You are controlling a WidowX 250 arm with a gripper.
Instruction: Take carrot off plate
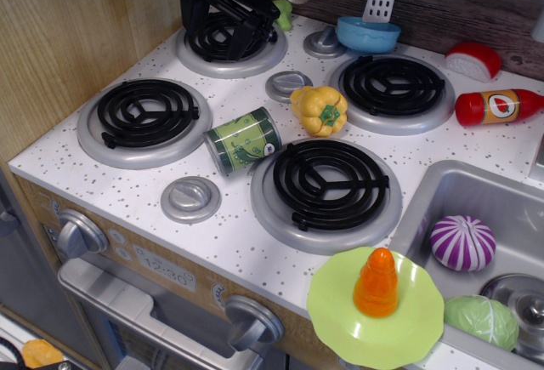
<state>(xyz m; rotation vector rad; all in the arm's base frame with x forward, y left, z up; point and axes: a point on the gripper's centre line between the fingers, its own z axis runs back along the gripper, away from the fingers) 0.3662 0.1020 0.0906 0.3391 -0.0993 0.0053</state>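
The carrot (376,283), a glossy orange ridged cone, stands upright near the middle of the lime-green plate (340,315). The plate rests at the front right edge of the counter, partly over the sink's left rim. My gripper (228,14) is black and hangs over the back left burner, far from the carrot. Its fingers point down at the burner coil; I cannot tell whether they are open or shut, and I see nothing held.
Stove burners (327,187) cover the white speckled counter. A green can (243,140) lies on its side; a yellow bell pepper (320,110) sits mid-counter. A blue bowl (367,33), a red ketchup bottle (497,106), and a sink (501,217) with a purple onion (461,242) and a cabbage (482,321) are to the right.
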